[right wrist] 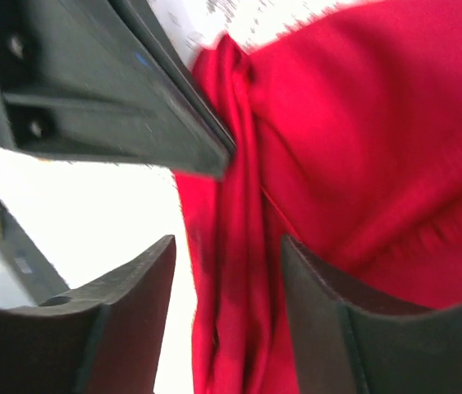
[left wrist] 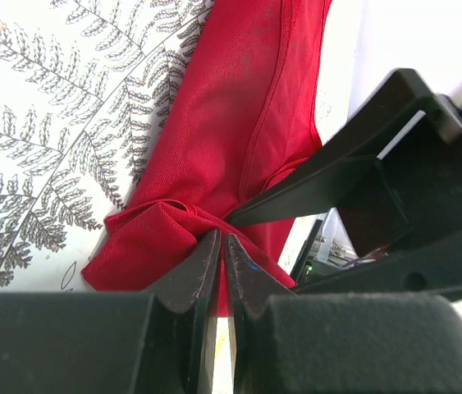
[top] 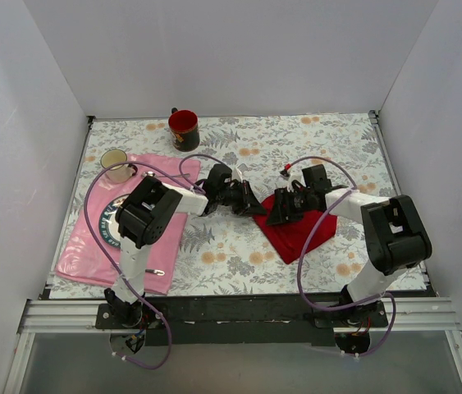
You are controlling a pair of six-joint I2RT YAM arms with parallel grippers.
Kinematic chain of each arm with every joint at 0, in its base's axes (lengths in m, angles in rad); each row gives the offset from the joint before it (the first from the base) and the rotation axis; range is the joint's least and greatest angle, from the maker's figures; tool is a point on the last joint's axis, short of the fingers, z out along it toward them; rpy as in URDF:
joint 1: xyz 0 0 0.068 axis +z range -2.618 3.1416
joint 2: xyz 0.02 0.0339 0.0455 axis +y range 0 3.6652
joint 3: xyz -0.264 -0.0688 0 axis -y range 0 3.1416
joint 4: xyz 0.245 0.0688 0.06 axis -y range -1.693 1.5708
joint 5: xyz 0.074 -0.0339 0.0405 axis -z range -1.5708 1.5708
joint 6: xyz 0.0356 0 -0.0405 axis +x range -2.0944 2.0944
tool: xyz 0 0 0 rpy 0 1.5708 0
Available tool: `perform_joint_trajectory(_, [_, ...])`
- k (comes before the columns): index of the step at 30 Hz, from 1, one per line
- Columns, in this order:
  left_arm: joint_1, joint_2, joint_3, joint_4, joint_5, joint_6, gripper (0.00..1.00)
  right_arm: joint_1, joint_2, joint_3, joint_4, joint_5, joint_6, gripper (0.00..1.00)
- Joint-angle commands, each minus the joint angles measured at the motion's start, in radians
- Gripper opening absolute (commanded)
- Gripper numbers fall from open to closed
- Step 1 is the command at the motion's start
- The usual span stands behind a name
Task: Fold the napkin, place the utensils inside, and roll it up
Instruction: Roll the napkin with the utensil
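Note:
The red napkin (top: 303, 234) lies crumpled right of centre on the floral tablecloth. My left gripper (top: 252, 206) is at its left corner and is shut on a pinch of the cloth. In the left wrist view the fingertips (left wrist: 211, 256) nip a bunched fold of napkin (left wrist: 239, 107). My right gripper (top: 276, 215) stands just to the right of the left one and is open. In its wrist view its fingers (right wrist: 144, 279) straddle a gathered ridge of napkin (right wrist: 362, 131) without closing on it. The utensils are on the pink placemat.
A pink placemat (top: 91, 254) lies at the left with a plate (top: 109, 215) on it, partly under my left arm. A beige cup (top: 116, 164) and a red mug (top: 184, 129) stand further back. A small red and white part of the cable shows behind the right gripper.

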Motion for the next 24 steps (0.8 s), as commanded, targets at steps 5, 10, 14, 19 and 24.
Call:
perform_joint_trajectory(5, [-0.006, 0.044, 0.021, -0.072, -0.002, 0.037, 0.06, 0.102, -0.166, 0.027, -0.262, 0.269, -0.112, 0.70])
perform_joint_trajectory(10, [-0.008, 0.045, 0.027, -0.073, 0.007, 0.037, 0.04, 0.142, -0.240, -0.020, -0.281, 0.328, -0.115, 0.71])
perform_joint_trajectory(14, [-0.009, 0.049, 0.042, -0.081, 0.018, 0.037, 0.04, 0.159, -0.280, -0.069, -0.281, 0.375, -0.096, 0.69])
perform_joint_trajectory(19, [-0.011, 0.058, 0.059, -0.095, 0.025, 0.046, 0.04, 0.170, -0.337, -0.145, -0.278, 0.392, -0.069, 0.52])
perform_joint_trajectory(24, [-0.009, 0.064, 0.065, -0.102, 0.033, 0.049, 0.04, 0.205, -0.401, -0.168, -0.308, 0.449, -0.013, 0.31])
